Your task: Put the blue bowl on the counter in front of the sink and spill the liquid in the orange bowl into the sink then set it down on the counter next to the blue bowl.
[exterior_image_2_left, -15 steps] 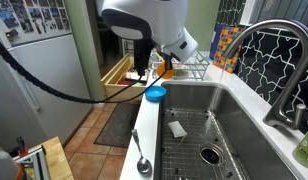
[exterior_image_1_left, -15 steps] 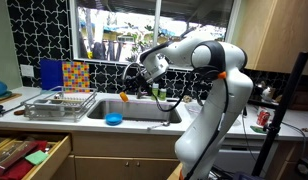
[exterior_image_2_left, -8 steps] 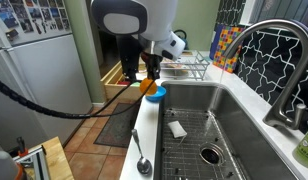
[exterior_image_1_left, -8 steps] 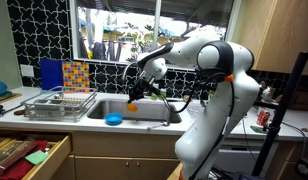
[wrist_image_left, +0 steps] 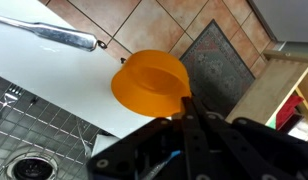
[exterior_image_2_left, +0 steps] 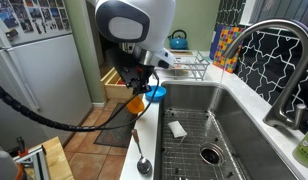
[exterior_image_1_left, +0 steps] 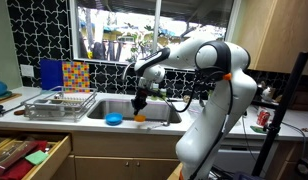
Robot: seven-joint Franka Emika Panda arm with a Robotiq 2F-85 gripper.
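Observation:
The orange bowl (wrist_image_left: 149, 82) is pinched at its rim between my gripper's (wrist_image_left: 184, 112) shut fingers. It hangs low over the counter's front strip (wrist_image_left: 54, 75). In both exterior views the orange bowl (exterior_image_1_left: 140, 116) (exterior_image_2_left: 137, 103) is right beside the blue bowl (exterior_image_1_left: 114, 119) (exterior_image_2_left: 154, 93), which rests on the counter strip in front of the sink (exterior_image_1_left: 144, 107) (exterior_image_2_left: 209, 115). My gripper (exterior_image_1_left: 140, 103) (exterior_image_2_left: 142, 88) comes down from above. Whether the orange bowl touches the counter I cannot tell.
A spoon (wrist_image_left: 64, 37) (exterior_image_2_left: 141, 160) lies on the front strip. A wire dish rack (exterior_image_1_left: 59, 103) and a colourful board (exterior_image_1_left: 64, 74) stand beside the sink. The steel faucet (exterior_image_2_left: 279, 60) curves over the basin. A drawer (exterior_image_1_left: 29, 155) below stands open. A red can (exterior_image_1_left: 261, 118) stands farther along.
My gripper has carried the orange bowl down from above the sink to the front counter strip, next to the blue bowl. The blue bowl has not moved.

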